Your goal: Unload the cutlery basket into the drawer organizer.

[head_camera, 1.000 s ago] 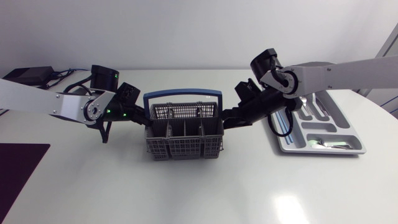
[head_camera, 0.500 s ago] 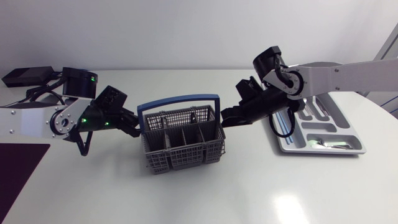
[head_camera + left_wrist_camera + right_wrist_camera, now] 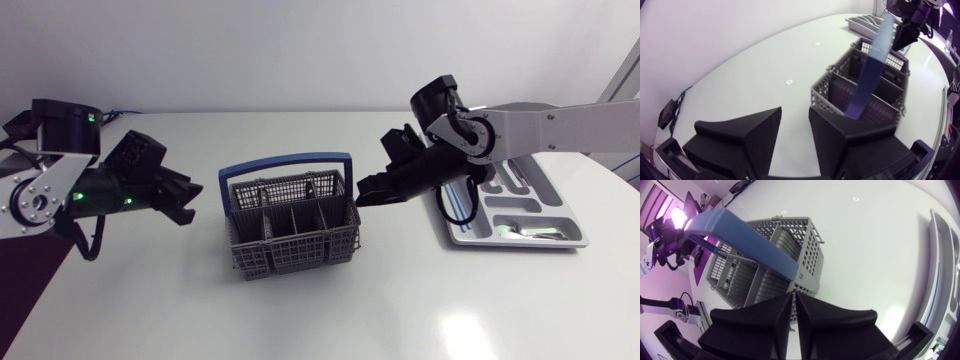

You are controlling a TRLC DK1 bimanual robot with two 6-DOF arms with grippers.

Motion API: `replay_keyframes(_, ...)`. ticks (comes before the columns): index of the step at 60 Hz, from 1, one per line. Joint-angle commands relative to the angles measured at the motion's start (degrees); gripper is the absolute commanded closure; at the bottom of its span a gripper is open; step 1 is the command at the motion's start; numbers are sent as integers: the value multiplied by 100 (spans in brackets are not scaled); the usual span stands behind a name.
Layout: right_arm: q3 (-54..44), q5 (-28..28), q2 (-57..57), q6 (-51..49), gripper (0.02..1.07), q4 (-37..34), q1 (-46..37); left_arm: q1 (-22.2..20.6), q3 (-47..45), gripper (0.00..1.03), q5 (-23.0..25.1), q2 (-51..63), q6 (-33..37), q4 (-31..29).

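Note:
The grey cutlery basket [image 3: 292, 232] with its blue handle [image 3: 290, 164] stands mid-table; I see no cutlery in its compartments [image 3: 865, 92]. My left gripper [image 3: 188, 200] hovers a short way left of it, open and empty, its fingers [image 3: 757, 132] apart in the left wrist view, with the basket ahead. Just off the basket's right rim is my right gripper [image 3: 362, 194], shut with nothing in it; its fingertips [image 3: 785, 302] nearly meet above the basket's near corner [image 3: 807, 275]. The silver drawer organizer [image 3: 470, 235] lies at the right, holding cutlery [image 3: 520, 230].
A dark mat [image 3: 15, 290] lies at the table's left edge. My right arm [image 3: 540, 125] stretches over the organizer's back end. Open white tabletop [image 3: 300, 310] lies in front of the basket.
My left arm has drawn back to the left, away from the basket's left side, and its fingers now stand apart. The basket has shifted and turned slightly. My right arm has hardly moved.

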Motion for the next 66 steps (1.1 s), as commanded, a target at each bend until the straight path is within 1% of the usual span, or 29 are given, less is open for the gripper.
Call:
replay_keyframes(1,-222,-44,-133,-92,94,37,-10,-85,-462,72,150,-330,336,-278)
replay_keyframes(3,-249,-44,-142,-101,94,37,-19,-199,-568,75,158,-418,379,-331)
replay_keyframes(9,-337,-62,-212,-136,94,37,-54,-524,-700,75,167,-409,485,-639)
replay_keyframes(14,-389,-62,-247,-153,94,46,-54,-858,-761,77,167,-181,467,-586)
replay_keyframes(20,-416,-62,-291,-136,94,46,-54,-1043,-612,77,158,215,415,-445)
replay_keyframes(26,-477,-79,-361,-127,94,54,-37,-1157,-383,77,150,610,353,-349)
replay_keyframes(29,-539,-79,-423,-127,94,63,-37,-1236,-295,77,106,768,283,-199)
replay_keyframes(41,-662,-79,-441,-171,94,107,-89,-1368,258,77,70,1410,63,56)
replay_keyframes(46,-662,-88,-449,-180,94,125,-160,-1535,460,77,-53,1639,-34,152)
replay_keyframes(50,-653,-88,-441,-180,94,142,-204,-1588,575,77,-97,1770,-69,196)
replay_keyframes(60,-477,-97,-300,-145,94,177,-212,-1623,733,76,-176,1867,-122,231)
replay_keyframes(66,-433,-62,-300,-83,94,186,-133,-1570,733,75,-184,1867,-148,240)
